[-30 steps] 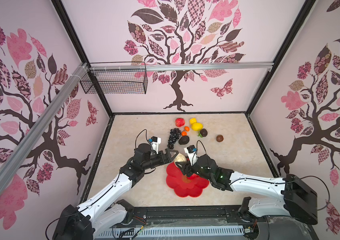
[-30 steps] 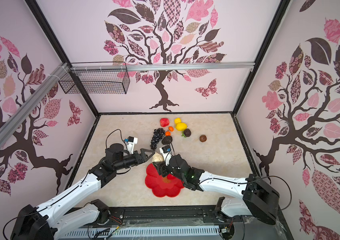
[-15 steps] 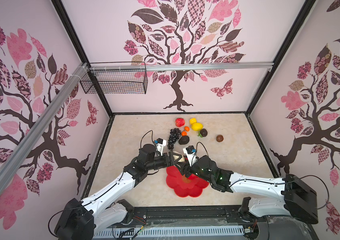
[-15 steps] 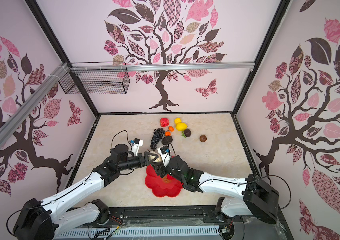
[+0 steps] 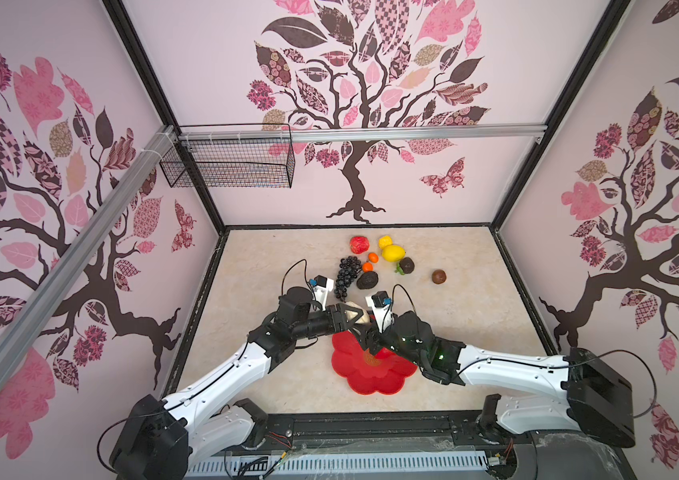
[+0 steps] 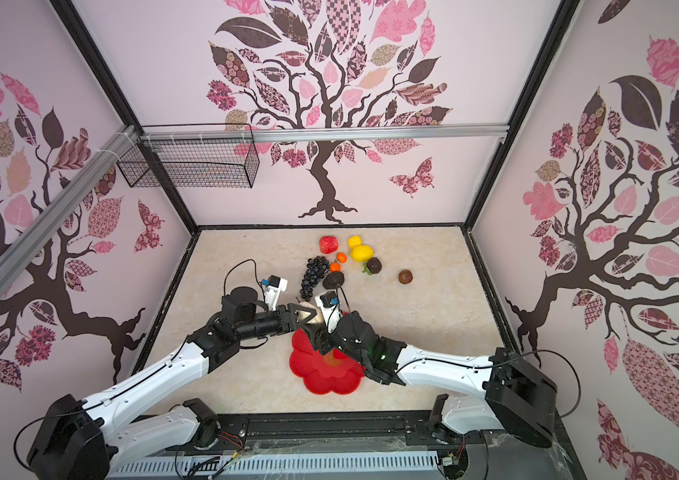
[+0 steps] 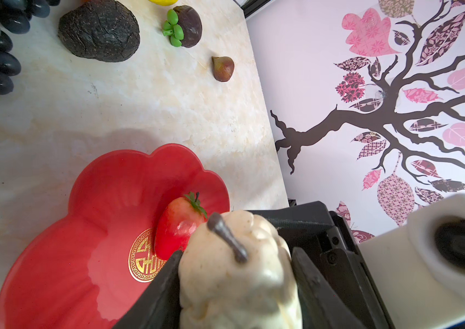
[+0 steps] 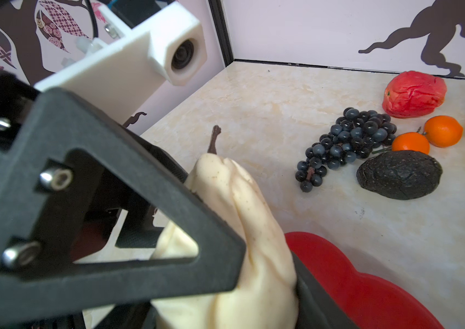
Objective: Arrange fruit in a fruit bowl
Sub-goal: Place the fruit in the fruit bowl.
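The left gripper (image 7: 236, 252) has its two dark fingers (image 7: 165, 284) pressed on both sides of the cream pear (image 7: 237, 279), so it grips this fruit. The right gripper (image 5: 369, 336) meets it from the right and has the same pear between its jaws. One of its fingers (image 8: 319, 296) lies against the pear; the other is hidden behind the left gripper.

The pear hangs in the air over the far left rim of the fruit bowl (image 5: 371, 380). The bowl sits on the table (image 5: 267, 270), in the near middle. Inside it lies a strawberry (image 7: 178, 228), just beside the gold emblem (image 7: 143, 259).

Farther away on the table are the grape bunch (image 5: 345, 272), with an avocado (image 5: 366, 279) just beside it. Behind them are two oranges (image 5: 373, 257), a red apple (image 5: 359, 244) and a lemon (image 5: 393, 252). A brown fruit (image 5: 438, 276) lies apart to the right.
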### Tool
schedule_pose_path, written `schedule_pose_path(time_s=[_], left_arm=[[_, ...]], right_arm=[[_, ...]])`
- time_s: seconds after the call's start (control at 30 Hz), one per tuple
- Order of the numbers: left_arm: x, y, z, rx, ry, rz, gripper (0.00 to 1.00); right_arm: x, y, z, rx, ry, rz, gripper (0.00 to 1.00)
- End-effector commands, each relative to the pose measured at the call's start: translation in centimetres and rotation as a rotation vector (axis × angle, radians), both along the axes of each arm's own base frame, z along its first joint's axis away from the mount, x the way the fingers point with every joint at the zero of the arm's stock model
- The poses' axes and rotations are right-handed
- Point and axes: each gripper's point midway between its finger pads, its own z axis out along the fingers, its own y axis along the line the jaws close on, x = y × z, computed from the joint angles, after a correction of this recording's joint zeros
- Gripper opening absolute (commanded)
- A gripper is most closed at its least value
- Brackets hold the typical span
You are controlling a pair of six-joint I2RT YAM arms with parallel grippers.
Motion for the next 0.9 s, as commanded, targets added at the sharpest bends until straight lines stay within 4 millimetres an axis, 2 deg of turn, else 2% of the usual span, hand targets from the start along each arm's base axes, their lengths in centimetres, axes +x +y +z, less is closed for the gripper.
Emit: schedule_pose_path(time_s=[0.0, 0.2, 0.33, 0.43, 0.57, 0.67, 0.73, 0.87], left_arm=[[0.7, 0.0, 2.1, 0.017, -0.072, 0.009, 0.49], [1.3, 1.0, 2.0, 0.074, -0.103, 0.054, 0.49], [2.2, 2.9, 1.9, 0.128, -0.125, 0.127, 0.49], [2.9, 4.5, 1.8, 0.193, -0.144, 0.185, 0.49], [3.4, 6.0, 0.9, 0.332, -0.152, 0.221, 0.47], [3.6, 6.7, 0.3, 0.456, -0.129, 0.219, 0.46], [3.5, 6.1, 0.0, 0.515, -0.144, 0.199, 0.46], [2.7, 3.2, -1.2, 0.598, -0.162, 0.088, 0.46]], right_arm=[[0.5, 0.1, 1.0, 0.029, -0.007, -0.037, 0.64], [0.4, -0.3, 1.0, 0.021, 0.005, -0.046, 0.75], [-0.5, -0.4, 0.9, 0.009, 0.032, -0.004, 0.9], [-1.1, -1.5, 0.4, -0.05, 0.047, 0.003, 0.97], [-0.8, -5.5, 0.2, -0.148, 0.012, -0.111, 1.0], [-0.1, -9.7, 0.5, -0.224, -0.026, -0.255, 1.0], [0.5, -12.7, 0.5, -0.244, -0.034, -0.352, 1.0], [1.3, -17.2, 0.0, -0.204, -0.004, -0.509, 1.0]])
